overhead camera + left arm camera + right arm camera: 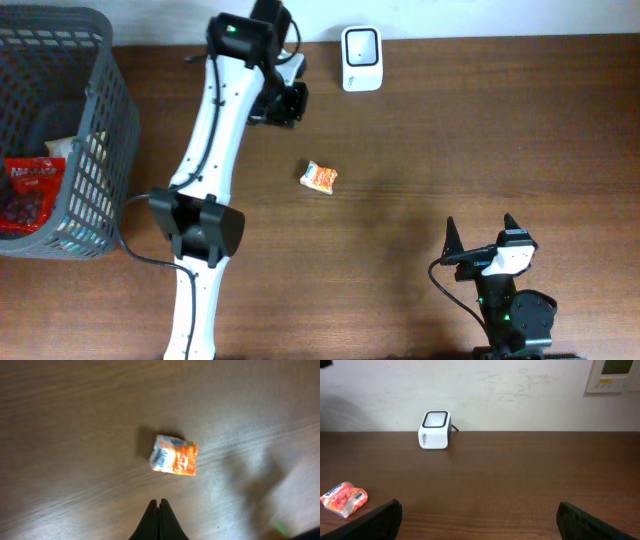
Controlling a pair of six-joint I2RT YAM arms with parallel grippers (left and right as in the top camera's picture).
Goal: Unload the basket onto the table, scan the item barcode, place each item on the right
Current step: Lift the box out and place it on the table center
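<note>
Centrally, a small snack packet is seen lying flat on the brown wooden tabletop, just left of the middle of the overhead frame. Its long axis is laid roughly left to right in that view, tipped slightly downward toward the right. The white-and-blue end is turned to the left and the orange end to the right. The same lie is shown in the left wrist view, where the packet sits a little above centre. It is touched by nothing.

The left pincer is clenched, with its two dark fingers pressed together at the bottom edge of the left wrist frame and nothing caught between them. The packet lies further up that frame, apart from the tips. In the overhead view this pincer is found in the upper centre, above and to the left of the packet. It is below and to the left of the white scanner, which is stood at the top edge.

The right pincer is released, with its fingers spread wide in the lower right of the overhead frame, well apart from the packet. In the right wrist view those fingers fill the two bottom corners. The scanner is seen at upper left and the packet at the lower left edge.

A dark mesh basket is placed at the left edge of the overhead frame, with red packets inside.
</note>
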